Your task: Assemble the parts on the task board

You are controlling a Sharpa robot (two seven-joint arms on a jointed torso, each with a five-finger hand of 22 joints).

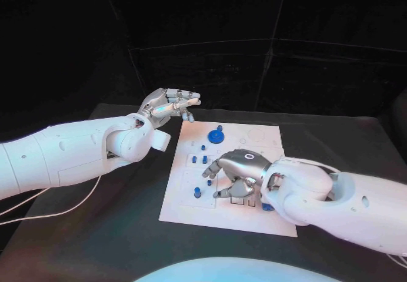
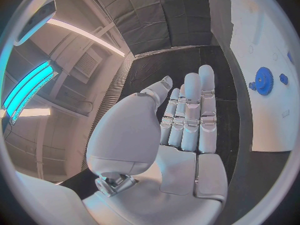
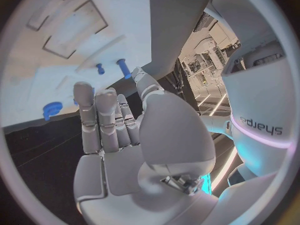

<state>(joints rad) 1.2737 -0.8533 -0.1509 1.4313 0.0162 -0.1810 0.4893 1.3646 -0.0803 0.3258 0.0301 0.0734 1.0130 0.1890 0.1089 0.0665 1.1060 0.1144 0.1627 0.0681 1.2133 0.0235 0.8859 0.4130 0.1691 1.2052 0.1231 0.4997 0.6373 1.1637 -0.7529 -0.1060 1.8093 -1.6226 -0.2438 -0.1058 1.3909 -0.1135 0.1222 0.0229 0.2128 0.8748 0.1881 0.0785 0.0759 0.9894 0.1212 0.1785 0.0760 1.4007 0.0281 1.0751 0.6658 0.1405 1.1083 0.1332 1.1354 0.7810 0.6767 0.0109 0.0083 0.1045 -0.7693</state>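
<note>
Judging by the task board (image 1: pixel 246 220), you're early on: a blue gear (image 1: pixel 216 136) sits at its far end, small pegs (image 1: pixel 199 159) lie mid-board. Your right hand (image 1: pixel 234 172) hovers spread over them, empty; your left hand (image 1: pixel 170 104) waits open beyond the far-left corner.

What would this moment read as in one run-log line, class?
left hand: raised, open, beside board's far left corner | right hand: over task board, holding nothing | blue gear: on board | small blue pegs: on board

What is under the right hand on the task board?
The right hand hovers over the white task board. Small blue parts stand beside it, and dark outlined slots show below its fingers. Whatever lies beneath the palm is covered.
</note>
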